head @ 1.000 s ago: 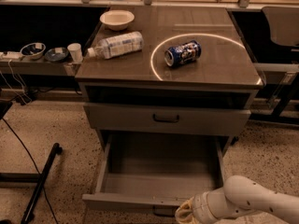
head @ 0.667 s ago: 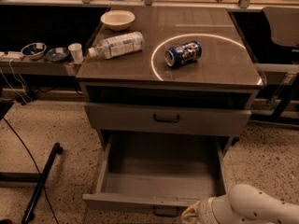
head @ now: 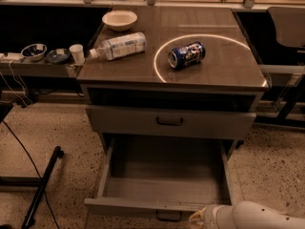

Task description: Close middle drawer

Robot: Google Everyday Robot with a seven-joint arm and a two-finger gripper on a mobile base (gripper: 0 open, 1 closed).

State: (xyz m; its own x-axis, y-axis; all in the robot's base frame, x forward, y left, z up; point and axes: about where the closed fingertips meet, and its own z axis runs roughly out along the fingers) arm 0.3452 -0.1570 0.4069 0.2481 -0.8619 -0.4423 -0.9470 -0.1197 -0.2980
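Observation:
The middle drawer [head: 164,175] is pulled far out of the grey cabinet. Its long plain grey tray is empty, and its low front panel [head: 143,207] has a small dark centre handle [head: 168,217]. My gripper [head: 199,218] is at the bottom edge of the view, at the end of my white arm [head: 257,217]. It sits right at the drawer's front panel, just right of the handle. Most of the gripper is cut off by the frame edge.
Above the open drawer is a shut, taller-fronted drawer [head: 169,121] with a black handle. On the cabinet top [head: 228,66] lie a blue can [head: 186,54], a plastic bottle [head: 119,46] and a white bowl [head: 119,19]. A black stand leg [head: 42,185] lies on the floor at the left.
My arm has sunk lower and slightly right along the drawer front, so less of it shows. The drawer stays pulled out as before.

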